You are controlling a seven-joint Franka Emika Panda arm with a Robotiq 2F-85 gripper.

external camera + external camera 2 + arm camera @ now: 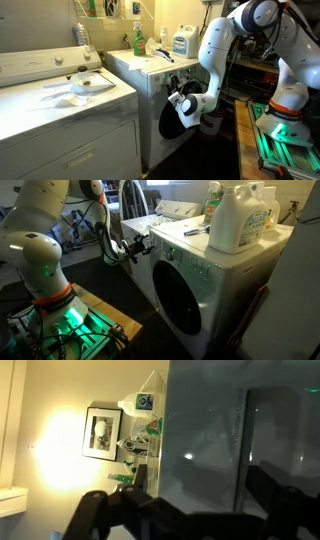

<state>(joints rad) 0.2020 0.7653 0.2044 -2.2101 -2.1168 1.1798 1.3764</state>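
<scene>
My gripper [184,101] hangs at the front of a white front-loading washer [150,80], just above its round dark door [171,119]. In an exterior view the gripper [136,248] is at the washer's upper front corner, above and beside the door [180,305]. In the wrist view the two dark fingers [182,495] are spread wide apart, with a pale grey machine panel [205,430] filling the space between them. Nothing is held between the fingers. I cannot tell whether they touch the panel.
Detergent jugs [181,42] [240,220] and a green bottle [138,40] stand on the washer top. A second white machine [60,100] with white cloths [85,85] stands beside it. The robot base glows green [60,320]. A framed picture [102,432] and a wire shelf hang on the wall.
</scene>
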